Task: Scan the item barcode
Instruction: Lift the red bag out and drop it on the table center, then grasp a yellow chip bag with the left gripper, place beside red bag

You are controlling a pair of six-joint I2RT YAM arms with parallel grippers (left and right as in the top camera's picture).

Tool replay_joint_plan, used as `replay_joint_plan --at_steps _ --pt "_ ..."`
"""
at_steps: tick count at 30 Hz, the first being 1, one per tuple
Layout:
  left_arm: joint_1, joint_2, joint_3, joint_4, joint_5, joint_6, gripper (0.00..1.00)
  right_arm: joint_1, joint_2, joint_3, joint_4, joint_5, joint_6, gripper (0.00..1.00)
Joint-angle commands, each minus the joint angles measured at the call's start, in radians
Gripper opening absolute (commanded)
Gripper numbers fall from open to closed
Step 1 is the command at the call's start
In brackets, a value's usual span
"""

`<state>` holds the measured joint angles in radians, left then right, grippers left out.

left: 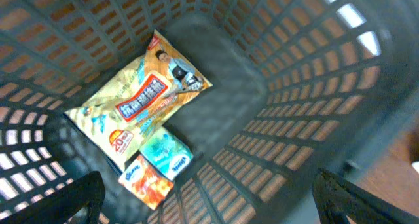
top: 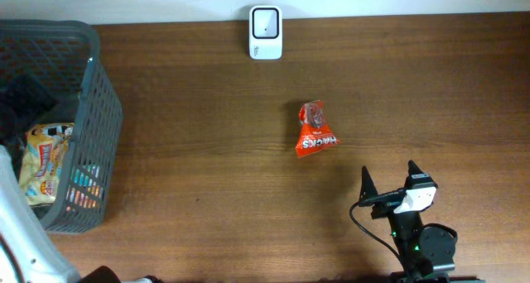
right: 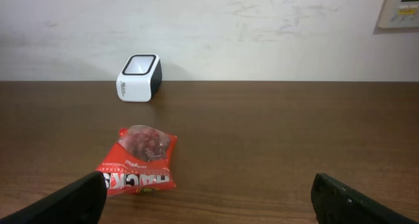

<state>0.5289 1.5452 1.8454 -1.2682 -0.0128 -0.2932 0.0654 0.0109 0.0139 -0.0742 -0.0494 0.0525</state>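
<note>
A red crinkled snack packet [top: 316, 130] with white lettering is seen lying flat near the middle of the brown wooden tabletop [top: 190, 84]. A white boxy barcode scanner [top: 266, 33] is stood at the packet's 11 o'clock, well apart, with only bare wood between them. The right claw [top: 389, 170] is held open, gripping nothing, at the packet's 5 o'clock. At the tabletop's 9 o'clock, the left claw [left: 209, 178] is spread open and empty over the inside of a grey plastic lattice basket [top: 98, 109]. On the basket's floor a yellow snack bag [left: 141, 99] and small teal and orange packs [left: 163, 155] are seen lying just beside each other.
</note>
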Motion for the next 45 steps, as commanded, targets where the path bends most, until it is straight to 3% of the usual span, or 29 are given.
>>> replay_joint_plan --at_steps 1,4,6,9,11,13,18,20,21,22,24,27,30,36,37,39,42,45 --pt "-0.001 0.029 -0.139 0.099 -0.011 -0.012 1.0 0.006 -0.007 -0.008 -0.001 0.005 0.005 0.98" --pt "0.0 0.115 -0.193 0.221 -0.179 -0.013 1.0 0.006 -0.007 -0.008 -0.001 0.005 0.005 0.98" --pt "0.0 0.194 -0.193 0.253 -0.194 0.003 0.99 0.006 -0.007 -0.008 -0.001 0.005 0.005 0.98" --pt "0.0 0.364 -0.193 0.298 -0.198 0.131 0.99 0.006 -0.007 -0.008 -0.001 0.005 0.005 0.98" --pt "0.0 0.454 -0.193 0.307 -0.257 0.167 0.91 0.006 -0.007 -0.008 -0.001 0.005 0.005 0.98" --pt "0.0 0.502 -0.193 0.307 -0.257 0.252 0.91 0.006 -0.007 -0.008 -0.001 0.005 0.005 0.98" --pt "0.005 0.557 -0.193 0.332 -0.273 0.264 0.91 0.006 -0.007 -0.008 -0.001 0.005 0.005 0.98" --pt "0.005 0.59 -0.197 0.321 -0.272 0.264 0.84 0.006 -0.007 -0.008 -0.001 0.005 0.005 0.98" --pt "0.005 0.6 -0.216 0.32 -0.272 0.264 0.68 0.006 -0.007 -0.008 -0.001 0.005 0.005 0.98" --pt "0.005 0.6 -0.221 0.32 -0.273 0.264 0.38 0.006 -0.007 -0.008 -0.001 0.005 0.005 0.98" --pt "0.005 0.599 -0.216 0.312 -0.272 0.264 0.0 0.006 -0.007 -0.008 -0.001 0.005 0.005 0.98" --pt "0.004 0.562 -0.122 0.235 -0.195 0.264 0.0 0.006 -0.007 -0.008 -0.001 0.005 0.005 0.98" --pt "0.004 0.448 0.022 0.181 0.026 0.264 0.0 0.006 -0.007 -0.008 -0.001 0.005 0.005 0.98" --pt "0.004 0.003 0.091 0.249 0.223 0.224 0.0 0.006 -0.007 -0.008 -0.001 0.005 0.005 0.98" --pt "0.004 -0.068 0.091 0.27 0.299 0.18 0.0 0.006 -0.007 -0.008 -0.001 0.005 0.005 0.98" --pt "-0.005 -0.192 0.091 0.335 0.655 0.158 0.0 0.006 -0.007 -0.008 -0.001 0.005 0.005 0.98" --pt "-0.131 -0.232 0.089 0.334 0.848 0.159 0.0 0.006 -0.007 -0.008 -0.001 0.005 0.005 0.98" --pt "-0.43 -0.179 0.066 0.333 0.782 0.159 0.0 0.006 -0.007 -0.008 -0.001 0.005 0.005 0.98"
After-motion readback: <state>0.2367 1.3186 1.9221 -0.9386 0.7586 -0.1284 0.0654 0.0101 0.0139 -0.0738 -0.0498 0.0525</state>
